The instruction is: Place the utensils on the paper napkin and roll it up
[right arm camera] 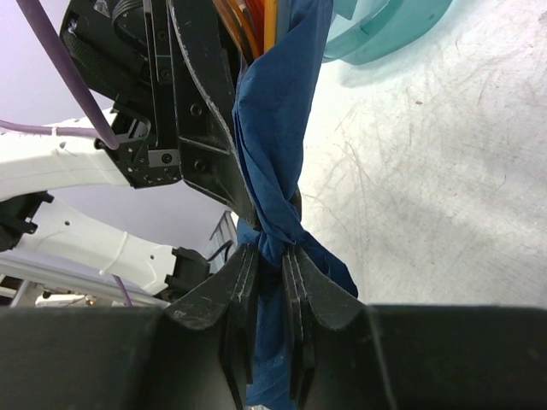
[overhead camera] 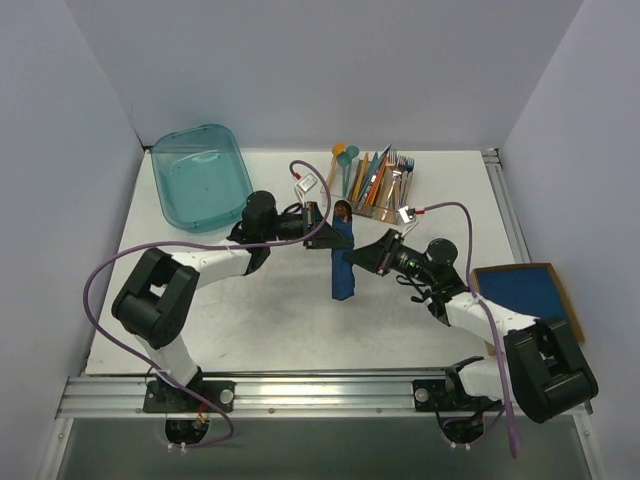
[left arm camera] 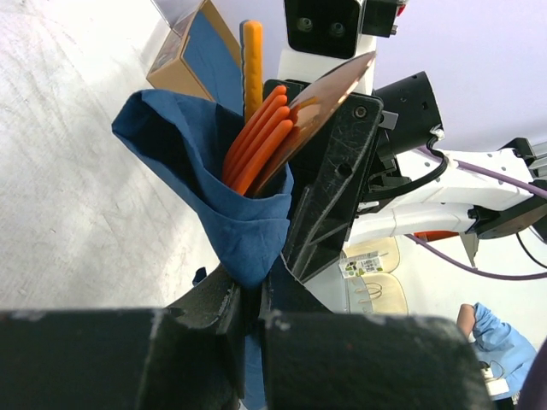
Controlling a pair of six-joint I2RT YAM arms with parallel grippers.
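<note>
The paper napkin point(overhead camera: 343, 262) is a dark blue roll held upright above the table's middle, with both grippers on it. In the left wrist view it point(left arm camera: 214, 171) wraps like a cone around the orange utensils point(left arm camera: 256, 141), whose ends stick out of its open top. My left gripper point(left arm camera: 248, 290) is shut on the napkin's narrow part below the cone. My right gripper point(right arm camera: 272, 256) is shut on a twisted stretch of the napkin point(right arm camera: 278, 128), with loose blue paper hanging past its jaws. From above, the left gripper point(overhead camera: 328, 228) holds the upper end and the right gripper point(overhead camera: 352, 258) the middle.
A teal plastic bin point(overhead camera: 200, 178) sits at the back left. A rack of mixed cutlery point(overhead camera: 378, 180) stands at the back, just behind the roll. A cardboard box of blue napkins point(overhead camera: 525, 290) lies at the right edge, beside the right arm.
</note>
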